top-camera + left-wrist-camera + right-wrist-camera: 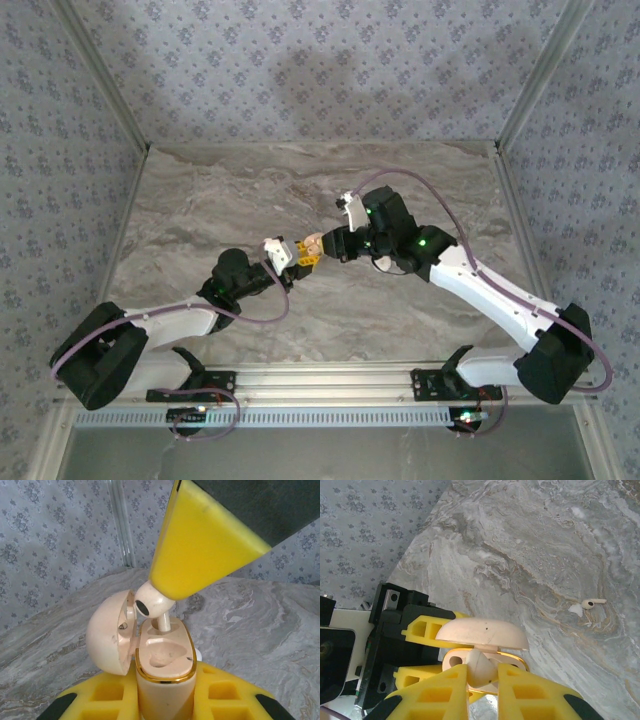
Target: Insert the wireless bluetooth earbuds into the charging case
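The left claw (165, 702) is pinched narrow on the lower body of the charging case (165, 655). It holds the case upright with the open top presented to the other arm, which I take to be so the case cannot slide or tip while something is pushed into it. The lid (107, 635) is swung back on its hinge to one side of that claw, clear of the two moulded sockets.

The right claw (480, 677) is closed on one earbud (477, 665), gripping the rounded head so the stem sticks out past the fingertips. That looks deliberate, since the stem has to lead the way in. From the left wrist you can see the stem already down in the socket farther from the left claw. The head sits above the gold-coloured rim, not yet seated. The socket nearer that claw is empty.

The second earbud (590, 603) lies on its side on the marbled worktop (420, 180), well ahead of the right claw and off to its right, touching nothing. I'd guess it goes in next.

I can read no brand or lettering on the case or the earbuds. There is a tiny dark mark inside the lid near the hinge, too small to make out.
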